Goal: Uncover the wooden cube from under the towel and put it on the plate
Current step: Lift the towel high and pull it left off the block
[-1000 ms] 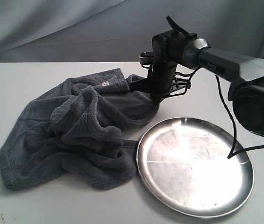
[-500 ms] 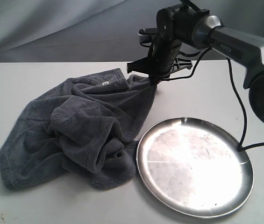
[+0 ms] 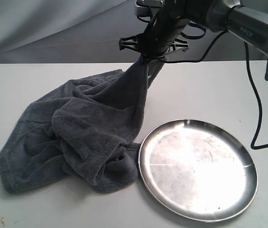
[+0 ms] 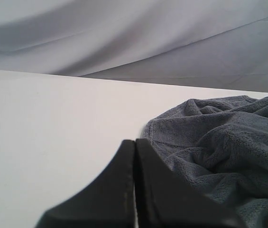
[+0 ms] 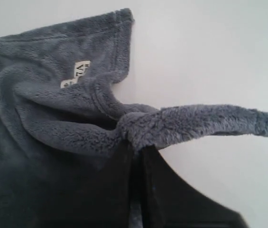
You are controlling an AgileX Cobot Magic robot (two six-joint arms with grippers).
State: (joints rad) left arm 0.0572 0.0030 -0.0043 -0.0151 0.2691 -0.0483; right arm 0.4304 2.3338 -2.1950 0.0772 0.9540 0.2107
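The dark grey towel (image 3: 86, 137) lies bunched on the white table, left of the steel plate (image 3: 198, 168). One corner of it is pulled up taut to my right gripper (image 3: 148, 57), which is shut on that cloth high above the table. In the right wrist view the towel (image 5: 53, 123) is pinched at my right gripper (image 5: 136, 149), a fleecy tail sticking out past the fingers. My left gripper (image 4: 134, 145) is shut with nothing in it, high over the table beside the towel's edge (image 4: 219, 142). The wooden cube is hidden.
A white label (image 5: 77, 73) is sewn near the towel's hem. The right arm's black cable (image 3: 254, 104) hangs down beside the plate. A grey cloth backdrop (image 3: 53, 28) rises behind the table's far edge.
My right gripper has risen and shifted slightly left with the towel corner, stretching the cloth up off the table. The bunched part of the towel and the plate stay in place.
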